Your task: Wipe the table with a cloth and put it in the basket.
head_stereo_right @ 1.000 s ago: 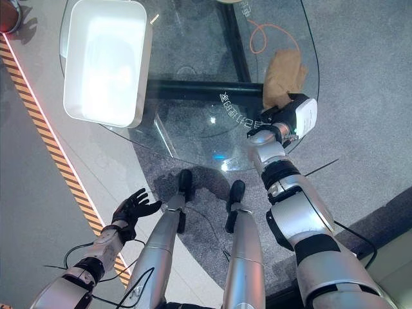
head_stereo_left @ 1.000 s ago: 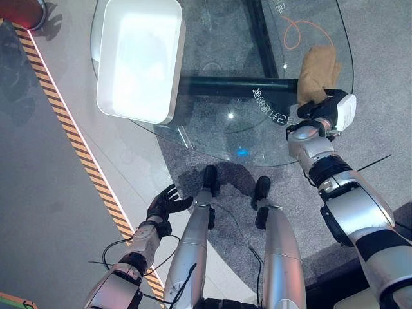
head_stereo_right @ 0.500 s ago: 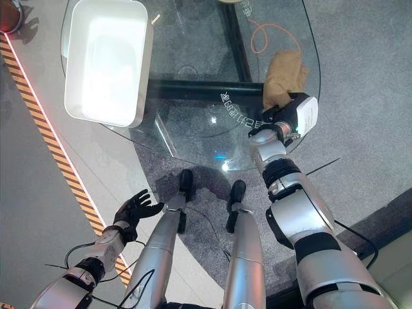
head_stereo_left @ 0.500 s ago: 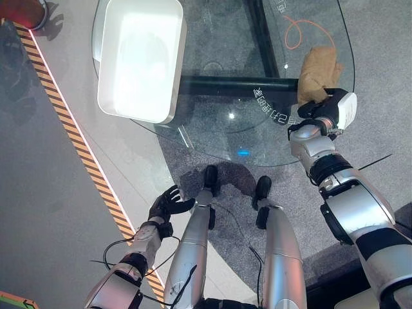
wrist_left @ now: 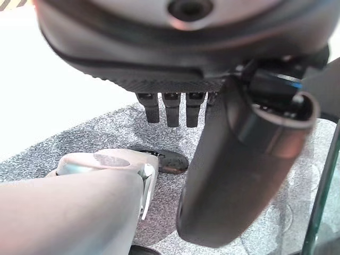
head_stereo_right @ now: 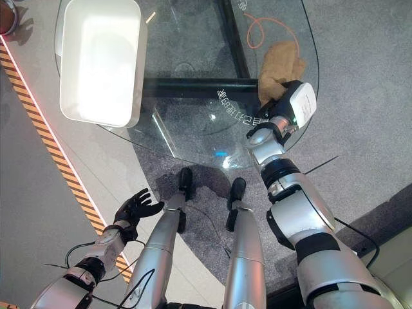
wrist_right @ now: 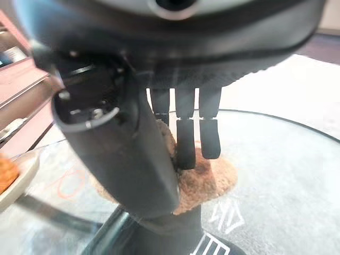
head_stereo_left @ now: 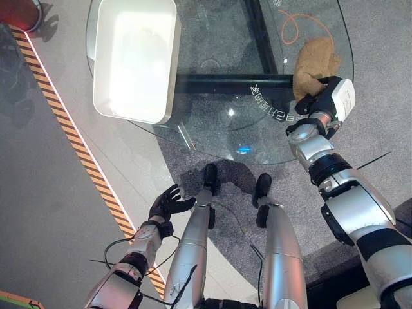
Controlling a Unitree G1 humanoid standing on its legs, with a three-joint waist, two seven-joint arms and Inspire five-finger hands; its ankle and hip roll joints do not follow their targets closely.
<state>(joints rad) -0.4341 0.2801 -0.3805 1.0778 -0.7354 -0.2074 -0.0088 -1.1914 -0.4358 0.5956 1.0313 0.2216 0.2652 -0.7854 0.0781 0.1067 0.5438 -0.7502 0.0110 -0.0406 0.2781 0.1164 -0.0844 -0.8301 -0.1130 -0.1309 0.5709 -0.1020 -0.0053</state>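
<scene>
Change: over the last second my right hand (head_stereo_left: 327,103) has edged toward the far side of the glass table (head_stereo_left: 212,125), and the brown cloth (head_stereo_left: 313,59) under it has bunched from a flatter, longer shape into a rounder heap.
Meaning: I read that as a grasp under way, the cloth gathered up in my fingers; the basket step is not yet begun.
Right hand: fingers (wrist_right: 186,143) bent down onto the cloth's near edge, thumb alongside, gripping it.
Left hand: my left hand (head_stereo_left: 166,203) hangs low by my side, off the table, fingers spread and relaxed, holding nothing.
Cloth, place: on the right part of the table, near its right rim, touching my right fingertips.
Cloth, look: tan, fuzzy, soft and crumpled, with rounded folds; it looks light and likely to drag easily on glass.
Basket: the white rectangular basket (head_stereo_left: 134,59) sits at the table's far left, well apart from the cloth.
</scene>
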